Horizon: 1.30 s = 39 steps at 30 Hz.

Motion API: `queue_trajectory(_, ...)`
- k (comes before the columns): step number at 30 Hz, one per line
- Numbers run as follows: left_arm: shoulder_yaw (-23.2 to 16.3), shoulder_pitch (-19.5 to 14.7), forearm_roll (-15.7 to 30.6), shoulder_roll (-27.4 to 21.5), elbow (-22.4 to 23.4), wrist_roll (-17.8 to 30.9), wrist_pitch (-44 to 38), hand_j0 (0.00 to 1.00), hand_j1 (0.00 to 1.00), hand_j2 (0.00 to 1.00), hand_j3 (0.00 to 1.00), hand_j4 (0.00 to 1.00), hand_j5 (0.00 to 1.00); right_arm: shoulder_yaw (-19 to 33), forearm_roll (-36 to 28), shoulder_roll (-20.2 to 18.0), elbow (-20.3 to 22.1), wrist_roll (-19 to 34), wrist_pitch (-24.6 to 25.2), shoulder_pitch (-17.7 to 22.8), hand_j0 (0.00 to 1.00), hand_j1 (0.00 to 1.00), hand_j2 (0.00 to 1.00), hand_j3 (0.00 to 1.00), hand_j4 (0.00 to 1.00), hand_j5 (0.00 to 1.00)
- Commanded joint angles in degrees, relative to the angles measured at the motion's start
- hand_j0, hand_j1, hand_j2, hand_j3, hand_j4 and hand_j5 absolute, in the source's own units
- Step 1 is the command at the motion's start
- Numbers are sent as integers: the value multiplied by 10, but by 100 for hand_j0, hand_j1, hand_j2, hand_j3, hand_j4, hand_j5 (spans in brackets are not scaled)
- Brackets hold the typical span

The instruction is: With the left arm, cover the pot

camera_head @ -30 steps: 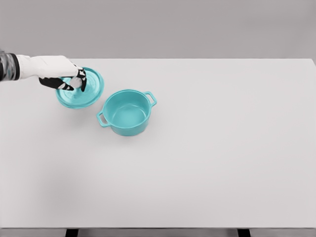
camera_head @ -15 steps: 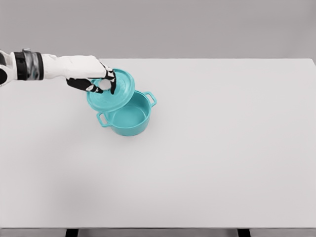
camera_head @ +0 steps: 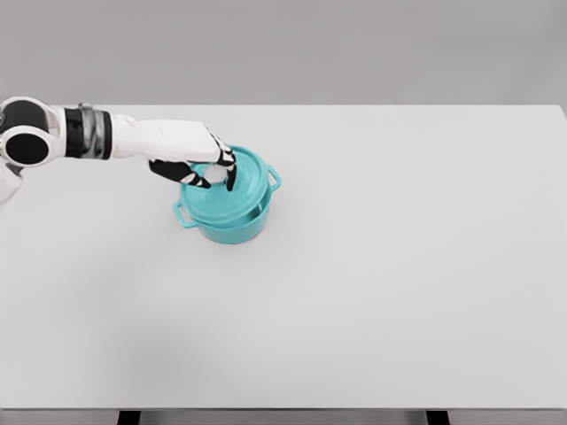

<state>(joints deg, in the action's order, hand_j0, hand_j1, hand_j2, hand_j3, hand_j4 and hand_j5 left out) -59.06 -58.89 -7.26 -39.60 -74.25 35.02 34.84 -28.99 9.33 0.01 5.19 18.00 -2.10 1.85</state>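
A teal pot (camera_head: 232,225) with two side handles stands on the white table (camera_head: 399,266), left of the middle. A round teal lid (camera_head: 235,193) lies over the pot's mouth, slightly tilted, covering nearly all of the opening. My left hand (camera_head: 211,173) reaches in from the left and is shut on the lid's knob, which shows between its fingers. The right arm does not show.
The table's far edge runs just behind the pot. Two dark table legs (camera_head: 129,417) show at the bottom edge.
My left hand has carried the lid rightward from the table beside the pot to a spot over the pot's mouth, and lowered it. The pot has stayed put.
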Motion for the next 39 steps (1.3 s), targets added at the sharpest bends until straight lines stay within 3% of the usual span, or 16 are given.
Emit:
queue_trajectory(1,-5,0,3,2,0,0,-6,52,52,52,52,52,52,0,0,0,0,0,0,0,100,100,100,100,100,100)
queue_trajectory(14,-17,0,3,6,1,0,-6,60,60,60,60,60,60,0,0,0,0,0,0,0,100,100,100,100,100,100)
queue_trajectory(19,-18,0,3,6,1,0,-6,68,68,68,68,68,68,0,0,0,0,0,0,0,100,100,100,100,100,100)
queue_trajectory(39,-22,-4,-4,8,11,0,-29,68,68,68,68,68,68,0,0,0,0,0,0,0,100,100,100,100,100,100)
